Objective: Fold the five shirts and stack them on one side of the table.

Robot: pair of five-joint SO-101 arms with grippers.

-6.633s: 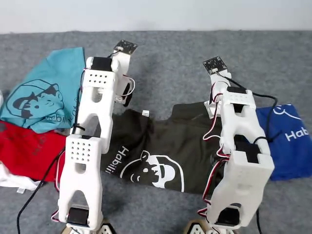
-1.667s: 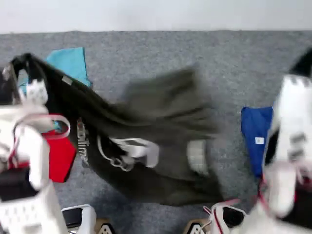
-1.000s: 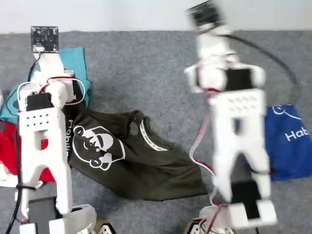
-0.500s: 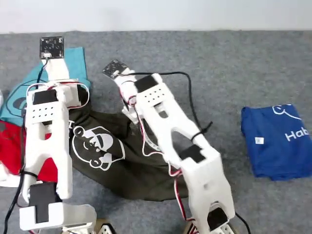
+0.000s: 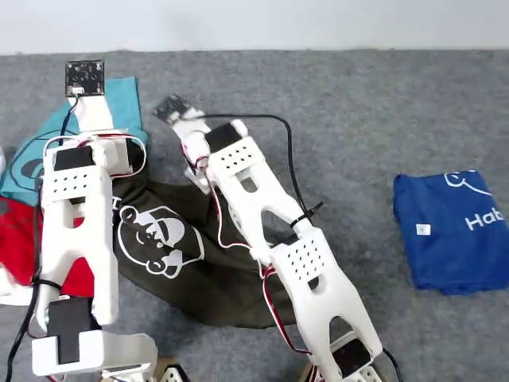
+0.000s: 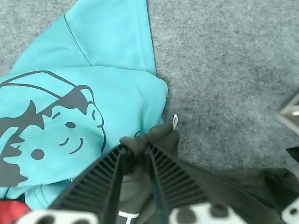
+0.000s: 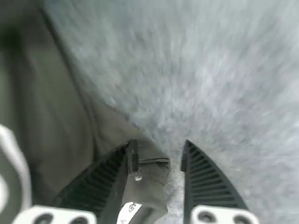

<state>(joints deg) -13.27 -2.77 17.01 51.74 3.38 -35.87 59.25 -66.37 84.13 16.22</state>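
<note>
At the far left of the table [image 5: 374, 111], a red shirt [image 5: 16, 239] lies against a teal shirt [image 5: 32, 151]. The left hand [image 6: 136, 151] is clamped on a bunched fold of the dark olive shirt [image 5: 199, 286], at the teal shirt's edge. The olive shirt lies crumpled (print facing up) beneath both arms. The right hand [image 7: 159, 149], fingers apart, straddles that shirt's edge. A folded blue shirt [image 5: 453, 231] lies well apart at the right.
</note>
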